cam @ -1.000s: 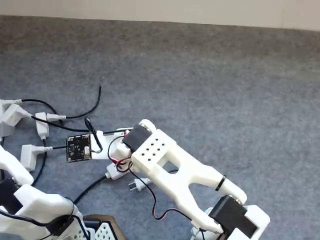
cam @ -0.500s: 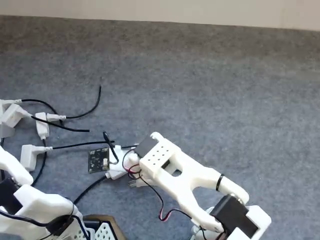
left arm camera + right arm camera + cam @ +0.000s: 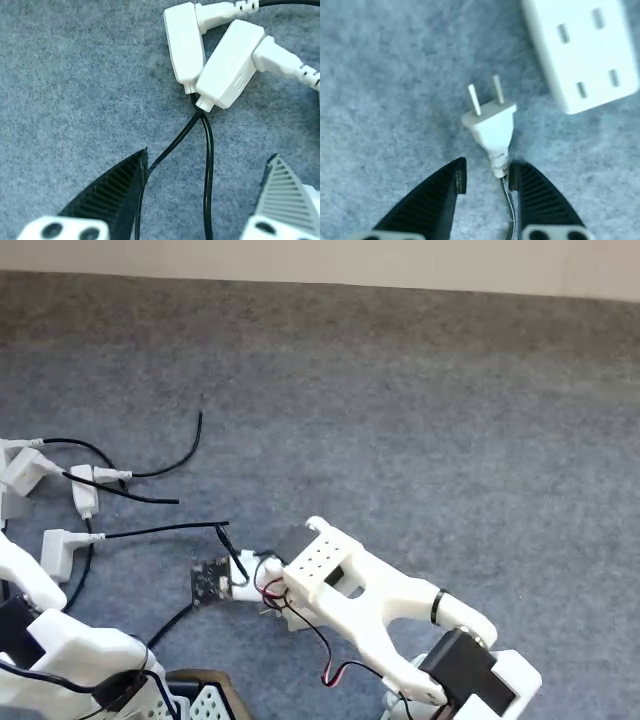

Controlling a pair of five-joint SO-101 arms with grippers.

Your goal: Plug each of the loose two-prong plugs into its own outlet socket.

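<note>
High view gives us a grey, short-piled carpet (image 3: 450, 440) as the working surface, with a pale strip of wall (image 3: 400, 260) along its far edge. Near the left edge we see three white socket pieces (image 3: 83, 490) lying among thin black cables (image 3: 160, 531). The left arm (image 3: 70, 650) sits low in the near-left corner, and the right arm (image 3: 380, 600) stretches toward the near middle of the carpet.

From the right wrist view, the two-prong plug (image 3: 490, 125) lies flat on the carpet, its prongs pointing toward a white outlet block (image 3: 585, 50) just beside it, not touching. We count four slots on the block's face. The right gripper (image 3: 487, 165) has its fingers a little apart, straddling the plug's cord end. One finger is at the cord and the other stands off it.

From the left wrist view, the left gripper (image 3: 209, 154) is spread wide above two cables that run to two white blocks (image 3: 184, 45) lying side by side, touching.
</note>
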